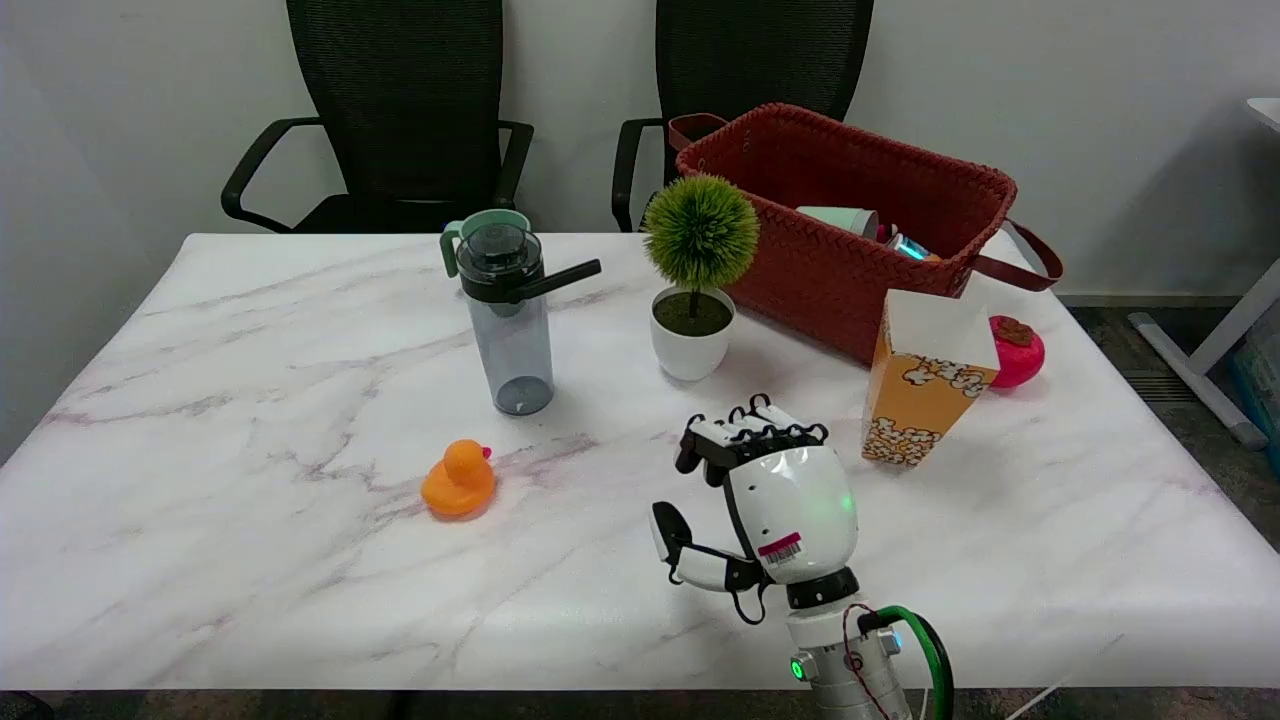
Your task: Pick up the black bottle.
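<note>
The black bottle (pixel 510 318) is a smoky see-through bottle with a black lid and a side handle sticking out to the right. It stands upright on the marble table (pixel 250 560), left of centre toward the back. My right hand (pixel 768 500) hovers over the table's near middle, well to the right of and nearer than the bottle. It holds nothing, with its fingers curved forward and the thumb held apart on the left.
An orange rubber duck (pixel 459 481) lies nearer than the bottle, slightly to its left. A small potted green plant (pixel 695 285) stands right of the bottle. A popcorn box (pixel 925 380), a red fruit (pixel 1016 351) and a red woven basket (pixel 850 220) sit to the right. Behind the bottle is a green cup (pixel 470 232).
</note>
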`<action>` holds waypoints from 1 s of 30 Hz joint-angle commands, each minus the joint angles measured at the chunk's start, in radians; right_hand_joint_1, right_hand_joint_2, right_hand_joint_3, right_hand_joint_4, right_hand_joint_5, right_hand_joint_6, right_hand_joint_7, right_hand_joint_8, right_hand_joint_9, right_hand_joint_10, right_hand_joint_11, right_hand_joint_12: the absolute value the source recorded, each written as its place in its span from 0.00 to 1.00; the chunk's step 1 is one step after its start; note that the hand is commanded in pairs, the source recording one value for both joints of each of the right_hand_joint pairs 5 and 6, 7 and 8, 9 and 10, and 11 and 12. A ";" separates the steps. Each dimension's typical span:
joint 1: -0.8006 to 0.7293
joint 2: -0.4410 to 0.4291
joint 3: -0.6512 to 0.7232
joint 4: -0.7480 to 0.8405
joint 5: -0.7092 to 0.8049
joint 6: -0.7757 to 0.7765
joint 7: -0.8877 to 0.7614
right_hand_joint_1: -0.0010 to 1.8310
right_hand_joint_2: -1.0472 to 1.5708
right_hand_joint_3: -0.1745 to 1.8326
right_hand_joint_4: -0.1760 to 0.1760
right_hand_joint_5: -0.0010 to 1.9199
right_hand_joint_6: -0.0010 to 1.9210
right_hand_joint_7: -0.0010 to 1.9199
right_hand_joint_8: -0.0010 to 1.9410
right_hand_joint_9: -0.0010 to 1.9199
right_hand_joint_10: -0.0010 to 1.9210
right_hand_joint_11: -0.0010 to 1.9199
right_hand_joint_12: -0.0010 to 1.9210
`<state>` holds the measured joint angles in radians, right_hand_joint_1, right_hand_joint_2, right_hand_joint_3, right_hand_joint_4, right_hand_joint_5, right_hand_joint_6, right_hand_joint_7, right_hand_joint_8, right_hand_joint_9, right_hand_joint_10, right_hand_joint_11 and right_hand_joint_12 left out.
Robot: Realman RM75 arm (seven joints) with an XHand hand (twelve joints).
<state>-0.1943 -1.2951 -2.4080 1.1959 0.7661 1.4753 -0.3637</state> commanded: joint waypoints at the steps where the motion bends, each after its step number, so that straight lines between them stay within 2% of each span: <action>1: 0.004 0.001 -0.004 -0.001 -0.002 0.006 0.006 0.54 0.61 0.48 0.50 0.51 0.51 0.62 0.62 0.54 0.54 0.44 0.44; 18: 0.020 -0.035 -0.006 0.008 0.008 -0.005 0.006 0.55 0.62 0.47 0.50 0.51 0.51 0.62 0.61 0.54 0.54 0.43 0.43; 30: 0.038 -0.056 0.002 0.020 0.009 -0.022 0.009 0.57 0.61 0.49 0.50 0.41 0.41 0.61 0.61 0.51 0.51 0.44 0.44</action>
<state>-0.1743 -1.3232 -2.4124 1.2054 0.7679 1.4680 -0.3578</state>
